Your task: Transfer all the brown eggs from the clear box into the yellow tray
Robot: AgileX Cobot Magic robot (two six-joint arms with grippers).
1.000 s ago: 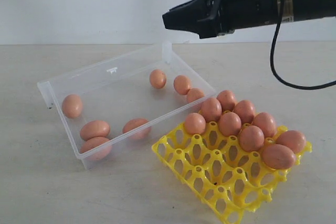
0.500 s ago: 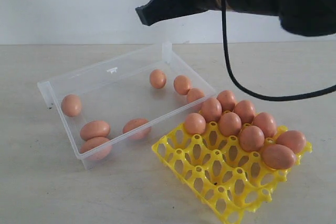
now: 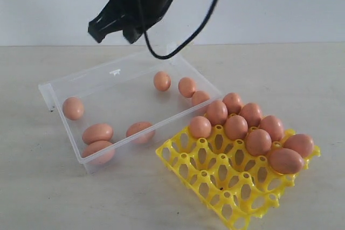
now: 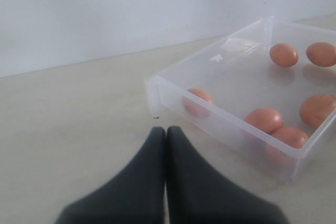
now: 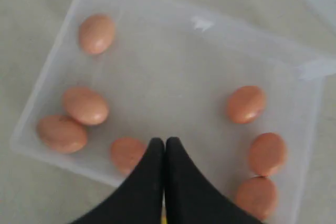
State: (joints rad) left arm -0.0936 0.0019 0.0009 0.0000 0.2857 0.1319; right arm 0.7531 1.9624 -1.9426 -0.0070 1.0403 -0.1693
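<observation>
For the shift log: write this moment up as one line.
right gripper: shut, empty, above clear box | left gripper: shut, empty, outside box | brown eggs: seven in box | yellow tray: partly filled

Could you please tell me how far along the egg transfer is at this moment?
Done: nine brown eggs sit in the yellow tray. In hand: nothing; the right gripper is shut and empty, hovering above the clear box. Left: seven brown eggs lie in the box, four near one end and three near the other; the tray has free cups for them.
</observation>
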